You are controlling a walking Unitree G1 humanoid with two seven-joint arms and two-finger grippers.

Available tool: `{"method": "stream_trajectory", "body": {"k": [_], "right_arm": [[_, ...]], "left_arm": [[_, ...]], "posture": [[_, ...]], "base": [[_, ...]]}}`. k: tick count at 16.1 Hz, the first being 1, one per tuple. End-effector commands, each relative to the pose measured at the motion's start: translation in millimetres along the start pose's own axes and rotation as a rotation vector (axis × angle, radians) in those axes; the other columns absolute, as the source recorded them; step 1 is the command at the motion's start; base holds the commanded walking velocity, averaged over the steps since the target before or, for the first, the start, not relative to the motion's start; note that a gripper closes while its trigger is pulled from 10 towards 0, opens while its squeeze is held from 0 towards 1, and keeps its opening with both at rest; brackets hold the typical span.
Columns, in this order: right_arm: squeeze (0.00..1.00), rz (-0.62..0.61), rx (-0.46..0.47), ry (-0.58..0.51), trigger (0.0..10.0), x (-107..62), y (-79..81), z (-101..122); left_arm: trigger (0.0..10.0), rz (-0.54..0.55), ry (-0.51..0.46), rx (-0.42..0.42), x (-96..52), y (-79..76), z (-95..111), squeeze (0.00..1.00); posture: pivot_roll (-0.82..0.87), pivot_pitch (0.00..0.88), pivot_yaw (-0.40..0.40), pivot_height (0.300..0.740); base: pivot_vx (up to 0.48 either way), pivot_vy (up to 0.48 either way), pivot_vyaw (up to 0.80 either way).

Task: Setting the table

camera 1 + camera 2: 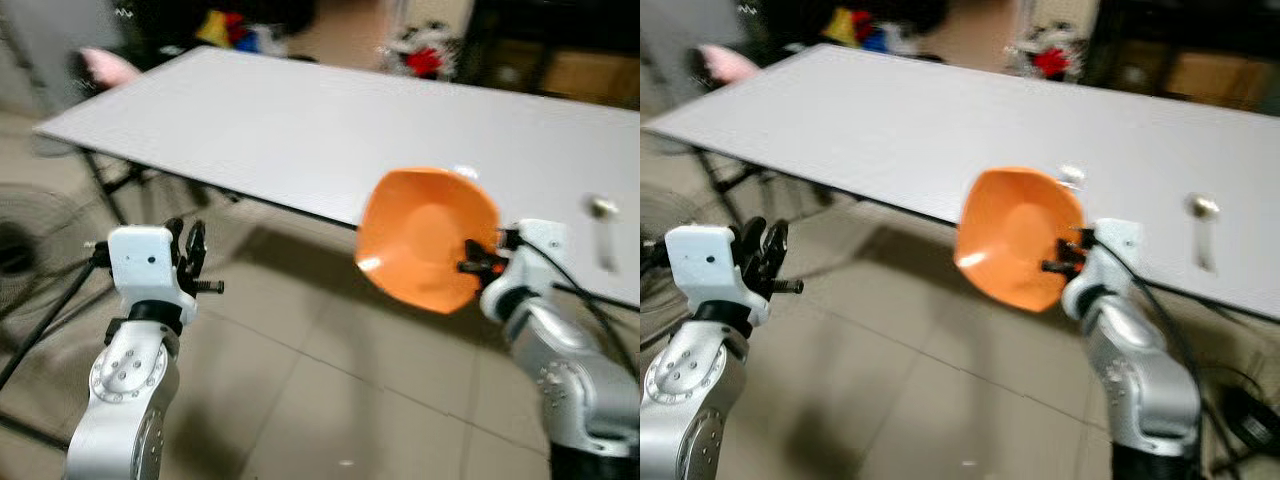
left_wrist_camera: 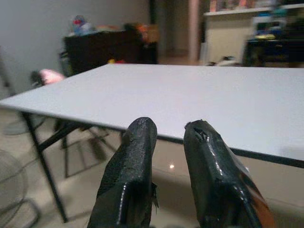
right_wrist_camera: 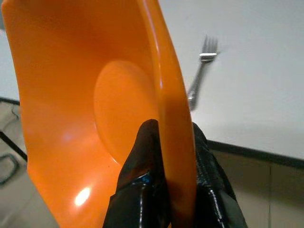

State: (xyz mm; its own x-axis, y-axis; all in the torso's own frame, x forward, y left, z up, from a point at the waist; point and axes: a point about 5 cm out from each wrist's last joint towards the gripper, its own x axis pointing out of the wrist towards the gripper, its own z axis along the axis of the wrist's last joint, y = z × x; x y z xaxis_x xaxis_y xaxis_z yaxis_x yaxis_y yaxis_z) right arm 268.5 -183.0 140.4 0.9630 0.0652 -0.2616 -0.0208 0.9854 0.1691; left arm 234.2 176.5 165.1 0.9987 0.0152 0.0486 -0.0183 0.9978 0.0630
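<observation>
An orange bowl (image 1: 425,235) hangs tipped on its side just before the near edge of the long white table (image 1: 300,130), its hollow facing me. My right gripper (image 1: 472,256) is shut on the bowl's rim; in the right wrist view the two fingers (image 3: 142,156) pinch the rim (image 3: 173,104) from both sides. A metal fork (image 1: 603,230) lies on the table to the right of the bowl. My left gripper (image 1: 195,255) is raised over the floor, left of the bowl and short of the table's edge, open with nothing in it.
The table's black folding legs (image 1: 110,190) stand at the left. A floor fan (image 1: 20,235) sits further left. Red and coloured clutter (image 1: 425,60) and a pink item (image 1: 105,65) lie behind the table. Tiled floor (image 1: 330,380) lies below me.
</observation>
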Motion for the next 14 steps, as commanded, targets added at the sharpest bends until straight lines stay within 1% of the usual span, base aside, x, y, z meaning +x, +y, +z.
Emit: {"method": "stream_trajectory", "body": {"k": [1,4,5,6,9,10,11,12,13,14], "right_arm": [[0.00,0.012,-0.004,-0.076,10.0,-1.0,2.6,20],[0.00,0.012,0.057,-0.098,10.0,1.4,1.4,28],[0.00,0.014,0.100,-0.110,10.0,2.6,-0.3,31],[0.00,0.016,0.124,-0.120,10.0,3.6,-1.8,35],[0.00,0.013,0.162,-0.122,10.0,5.1,-4.5,39],[0.00,0.040,0.204,-0.101,10.0,6.4,-3.4,38],[0.00,0.052,0.223,-0.091,10.0,7.0,-2.9,39],[0.00,0.101,0.303,-0.059,10.0,9.1,-0.7,39],[0.00,0.115,0.318,-0.051,10.0,9.4,0.0,40],[0.00,0.148,0.371,-0.014,10.0,9.4,0.9,38]], "left_arm": [[10.0,-0.022,-0.019,-0.006,1.9,-2.3,4,0.00],[10.0,-0.030,-0.018,-0.008,2.4,-2.6,4,0.00],[10.0,-0.038,-0.021,-0.010,3.1,-3.3,4,0.00],[10.0,-0.048,-0.024,-0.011,3.7,-4.0,5,0.00],[10.0,-0.082,-0.022,-0.003,5.6,-6.2,4,0.00],[10.0,-0.101,-0.022,0.000,6.5,-7.5,5,0.00],[10.0,-0.108,-0.022,0.002,6.9,-8.1,5,0.00],[10.0,-0.133,-0.027,0.004,8.3,-10.0,6,0.00],[10.0,-0.142,-0.029,0.005,8.6,-10.7,6,0.00],[10.0,-0.186,-0.028,0.002,8.2,-14.9,7,0.00]], "posture": [[-0.12,0.000,0.049,0.740],[-0.12,0.000,0.050,0.740],[-0.12,0.000,0.051,0.740],[-0.12,0.000,0.053,0.740],[-0.12,0.000,0.053,0.740],[-0.13,0.000,0.060,0.740],[-0.13,0.000,0.060,0.740],[-0.13,0.000,0.061,0.740],[-0.13,0.000,0.061,0.740],[-0.13,0.000,0.058,0.740]], "base": [[0.379,0.000,-0.76],[0.390,0.000,-0.64],[0.420,0.000,0.00],[0.424,0.000,0.00],[0.425,0.000,0.00],[0.424,0.000,0.00],[0.424,0.000,0.00],[0.424,0.000,0.00],[0.424,0.000,0.00],[0.416,0.000,0.00]]}}
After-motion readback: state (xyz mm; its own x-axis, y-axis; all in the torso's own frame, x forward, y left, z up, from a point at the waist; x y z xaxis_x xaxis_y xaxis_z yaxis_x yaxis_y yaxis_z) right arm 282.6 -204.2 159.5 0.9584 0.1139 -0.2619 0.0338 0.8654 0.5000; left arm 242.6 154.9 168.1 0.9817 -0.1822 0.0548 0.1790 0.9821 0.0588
